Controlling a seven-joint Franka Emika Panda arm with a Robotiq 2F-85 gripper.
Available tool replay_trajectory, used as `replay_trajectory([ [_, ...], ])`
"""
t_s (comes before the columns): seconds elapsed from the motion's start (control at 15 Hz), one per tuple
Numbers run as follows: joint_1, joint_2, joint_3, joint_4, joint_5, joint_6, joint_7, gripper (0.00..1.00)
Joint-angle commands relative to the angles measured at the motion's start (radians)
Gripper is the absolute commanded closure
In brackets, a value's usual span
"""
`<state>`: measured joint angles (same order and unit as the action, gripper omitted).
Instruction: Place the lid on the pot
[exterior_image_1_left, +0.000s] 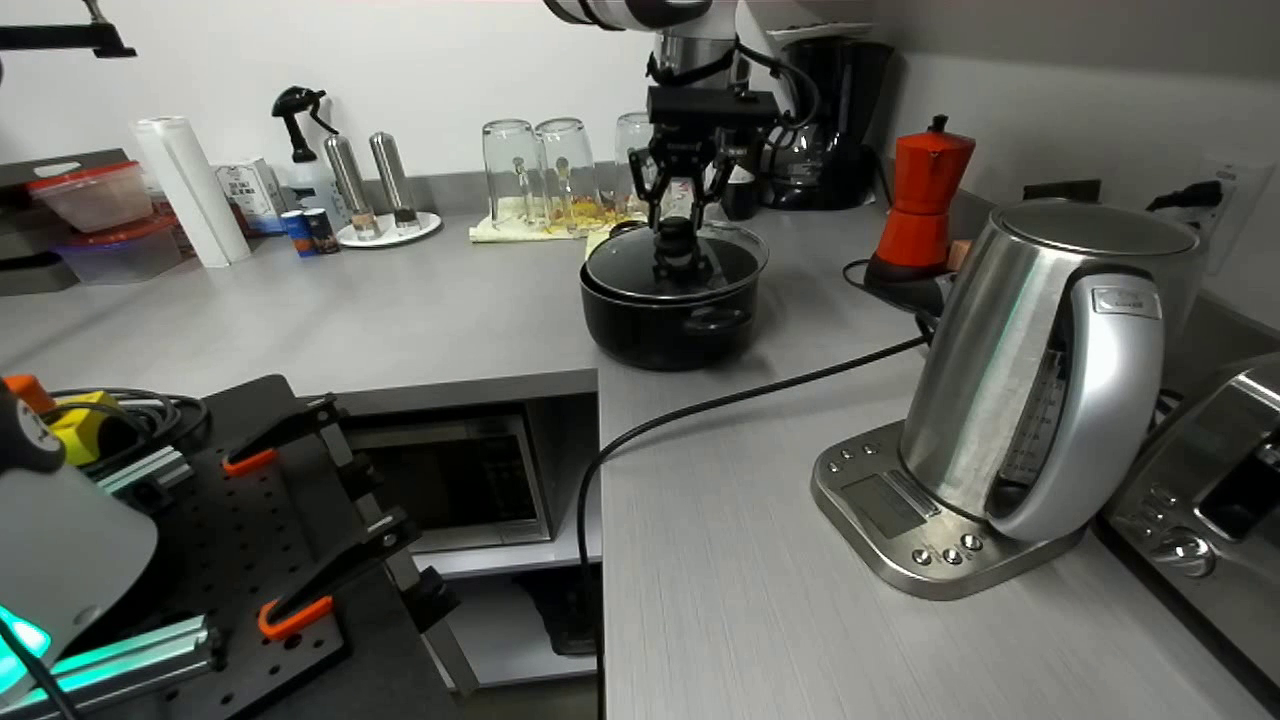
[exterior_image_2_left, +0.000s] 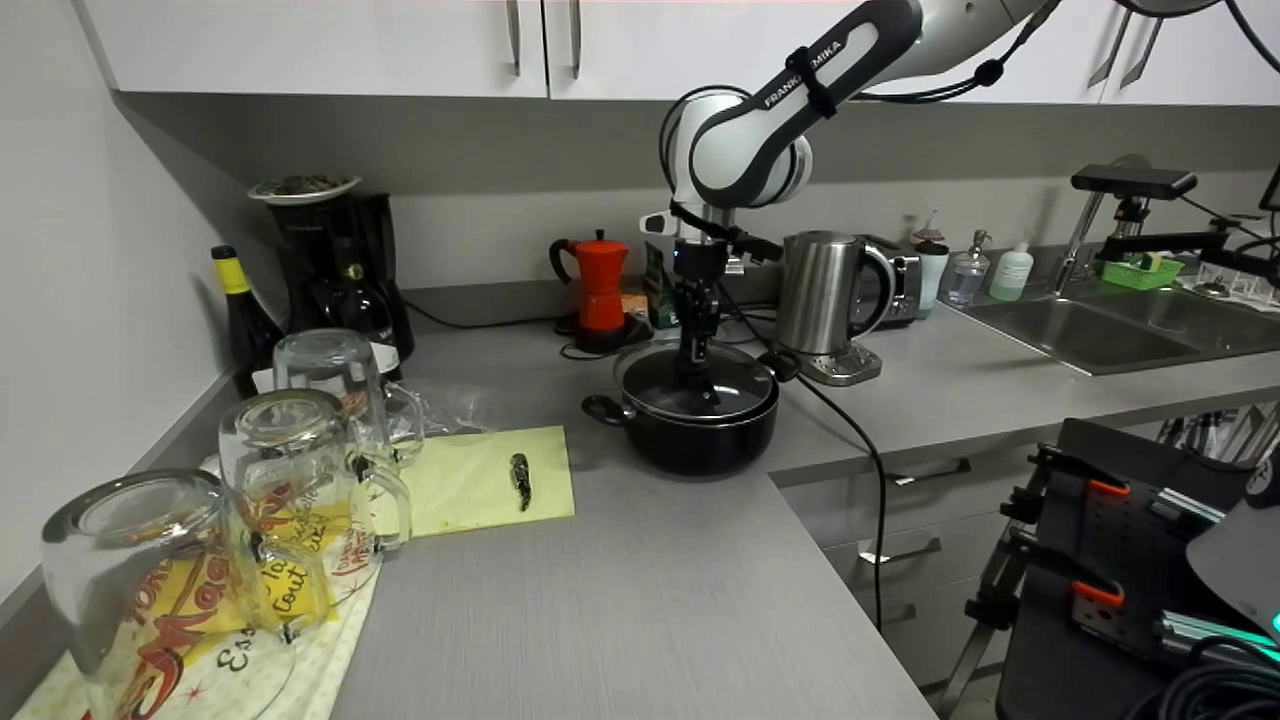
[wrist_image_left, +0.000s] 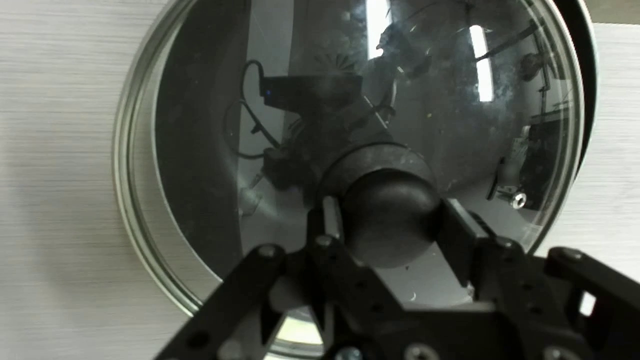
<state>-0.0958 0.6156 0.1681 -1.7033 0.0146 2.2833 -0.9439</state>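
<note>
The clear-glass lid (exterior_image_1_left: 622, 268) with its metal rim lies over the black pot (exterior_image_1_left: 650, 338) on the counter. Both also show in an exterior view, lid (exterior_image_2_left: 740, 388) above pot (exterior_image_2_left: 700, 452). My gripper (exterior_image_1_left: 677, 225) points straight down with its fingers on both sides of the lid's dark knob (wrist_image_left: 390, 225). The finger pads touch the knob in the wrist view. The lid (wrist_image_left: 205, 110) sits off centre: a dark strip of the pot (wrist_image_left: 584, 60) shows past its right rim there. Whether the lid rests fully on the pot's rim cannot be told.
A steel kettle (exterior_image_1_left: 1030, 380) and a red moka pot (exterior_image_2_left: 600, 290) stand near the pot. A black cable (exterior_image_1_left: 760, 385) crosses the counter beside the pot. Upturned glass mugs (exterior_image_2_left: 290, 470) and a yellow cloth (exterior_image_2_left: 460, 500) lie on another side. The counter edge (exterior_image_1_left: 480, 385) is close.
</note>
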Motion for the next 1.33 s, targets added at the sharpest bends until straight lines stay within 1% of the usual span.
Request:
replay_trajectory([
  [0.0, -0.025, -0.039, 0.019, -0.048, 0.043, 0.031, -0.041, 0.75],
  [0.87, -0.063, -0.09, 0.033, -0.153, 0.114, 0.117, -0.085, 0.75],
  [1.27, -0.057, -0.112, 0.025, -0.174, 0.117, 0.137, -0.072, 0.75],
])
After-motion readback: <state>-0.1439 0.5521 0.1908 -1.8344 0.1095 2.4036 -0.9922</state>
